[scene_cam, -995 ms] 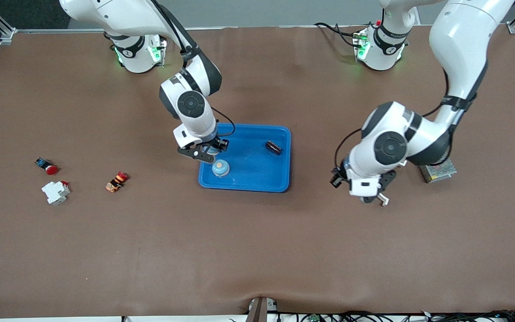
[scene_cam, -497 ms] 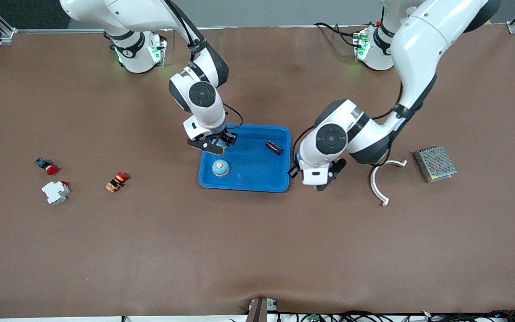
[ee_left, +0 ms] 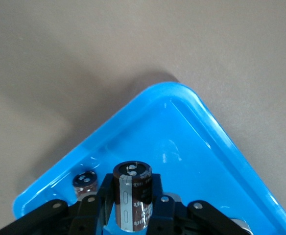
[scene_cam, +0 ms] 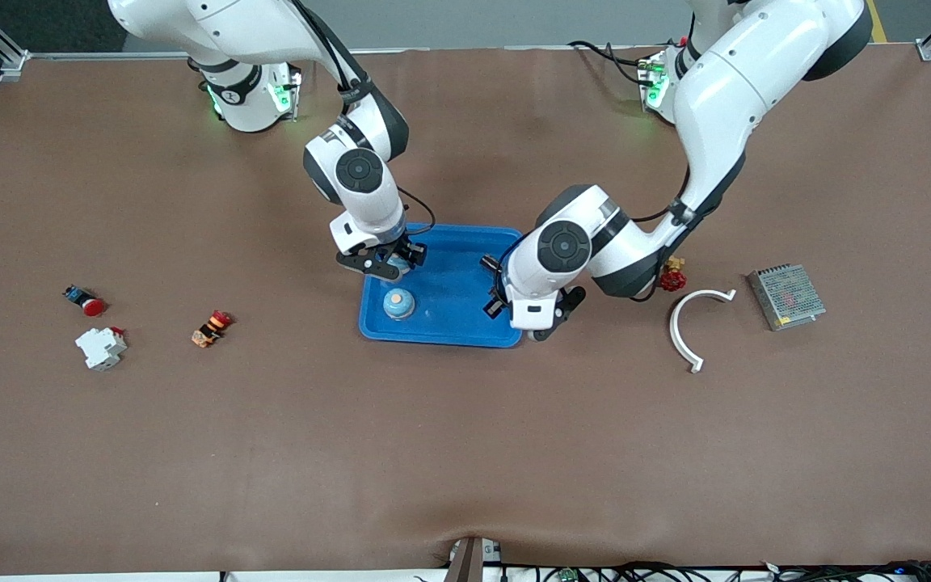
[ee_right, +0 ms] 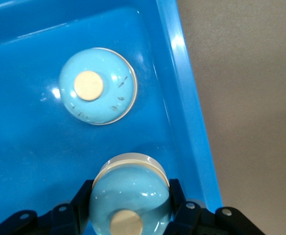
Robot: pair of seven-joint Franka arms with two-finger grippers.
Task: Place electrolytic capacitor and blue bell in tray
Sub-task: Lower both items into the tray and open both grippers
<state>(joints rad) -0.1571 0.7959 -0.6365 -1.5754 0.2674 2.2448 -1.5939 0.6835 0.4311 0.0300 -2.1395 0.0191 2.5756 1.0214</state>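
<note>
The bright-blue tray [scene_cam: 453, 311] lies mid-table. A light-blue bell [scene_cam: 398, 303] sits in it, also in the right wrist view [ee_right: 98, 86]. My right gripper [scene_cam: 385, 265] is over the tray's corner toward the right arm's end, shut on a second blue bell [ee_right: 131, 196]. My left gripper [scene_cam: 507, 301] is over the tray's end toward the left arm, shut on a dark electrolytic capacitor [ee_left: 132, 196] held upright. Another capacitor [ee_left: 85, 182] lies in the tray below it, mostly hidden by the left arm in the front view.
Toward the left arm's end lie a red valve handle [scene_cam: 673, 279], a white curved strip [scene_cam: 688, 323] and a metal mesh box [scene_cam: 786, 297]. Toward the right arm's end lie a red push button [scene_cam: 86, 301], a white breaker [scene_cam: 100, 347] and an orange-red part [scene_cam: 211, 327].
My left arm has swung from beside the white curved strip to over the tray's end with the capacitor. My right gripper has shifted slightly over the tray's corner.
</note>
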